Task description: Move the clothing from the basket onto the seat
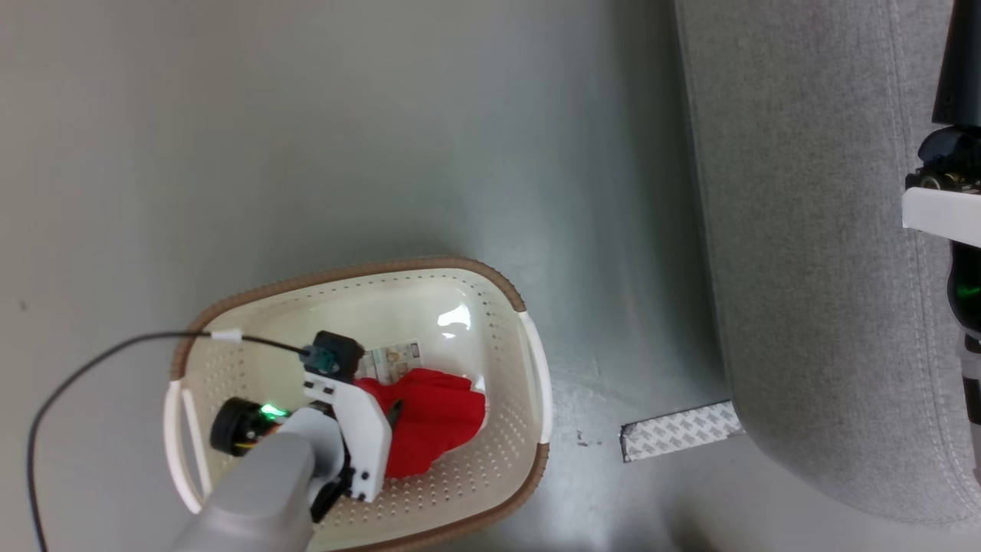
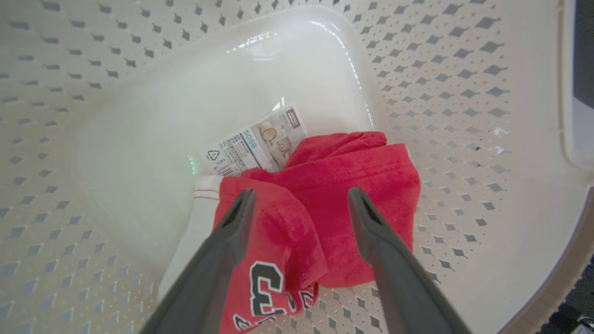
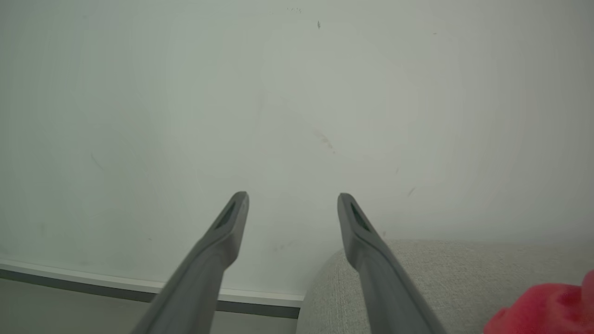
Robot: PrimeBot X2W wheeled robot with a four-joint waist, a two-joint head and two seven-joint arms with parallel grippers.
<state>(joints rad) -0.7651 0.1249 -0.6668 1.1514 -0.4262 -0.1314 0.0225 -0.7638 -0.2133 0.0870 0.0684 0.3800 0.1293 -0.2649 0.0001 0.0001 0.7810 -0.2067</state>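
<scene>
Seat (image 1: pixel 805 268): fills the right side of the head view. A strip of floor (image 1: pixel 383 115) separates it from the basket. Its rounded edge also shows low in the right wrist view (image 3: pixel 441 278), with a red lump (image 3: pixel 552 311) at the lower right corner. Probably a garment lying on it, but too cropped to be sure.

Basket (image 1: pixel 345 272): lower left of the head view, on the floor. Left arm (image 1: pixel 253 491) reaches down into it. The perforated wall (image 2: pixel 464 69) rings the left wrist view.

Clothing (image 1: pixel 437 422): a red heap on the basket bottom, toward the basket's right wall. In the left wrist view the clothing (image 2: pixel 343 199) lies dead ahead of the left jaws. Its long axis runs from a numbered fold at lower centre up to a plain fold at right of centre. A paper label (image 2: pixel 260 144) lies just beyond it, partly tucked under.

Left jaws: wide, nothing held. The fingers (image 2: pixel 232 232) straddle the middle of the heap, tips over the cloth. Cannot tell whether they touch it.

Right jaws: wide and empty. Fingers (image 3: pixel 218 241) point at a pale wall above the seat's edge, far from the basket.

Judgement: the left arm is much the nearer. The heap sits centred between its fingers, so a short push down and a close should gather both folds.
</scene>
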